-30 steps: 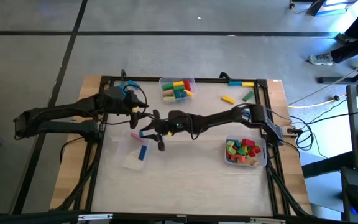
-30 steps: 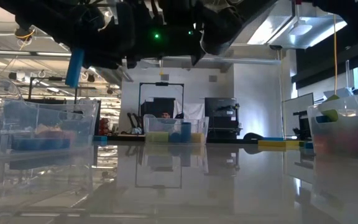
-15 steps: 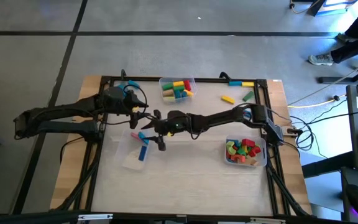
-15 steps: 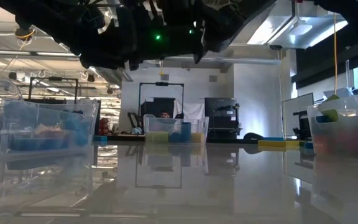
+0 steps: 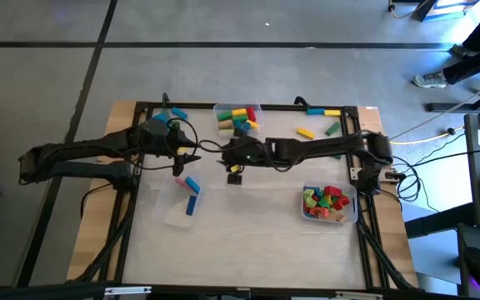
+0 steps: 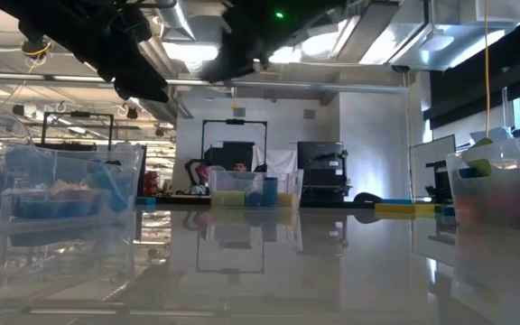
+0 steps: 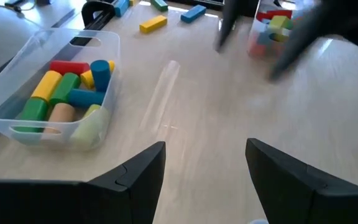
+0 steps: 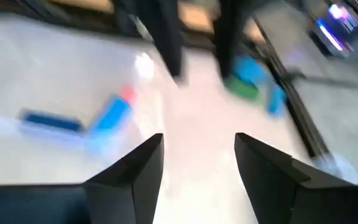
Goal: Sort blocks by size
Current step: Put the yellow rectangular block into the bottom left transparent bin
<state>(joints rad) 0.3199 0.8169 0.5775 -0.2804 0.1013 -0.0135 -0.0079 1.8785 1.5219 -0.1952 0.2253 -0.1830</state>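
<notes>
Over the table's middle, the right gripper is hanging open and empty; farther left, the left gripper is waiting open above three blocks.

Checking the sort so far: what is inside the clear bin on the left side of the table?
The left bin holds two blue bars, one lying apart from the other, and a pink block at its far edge. The low view suggests something orange low inside; the bin wall blurs it.
</notes>
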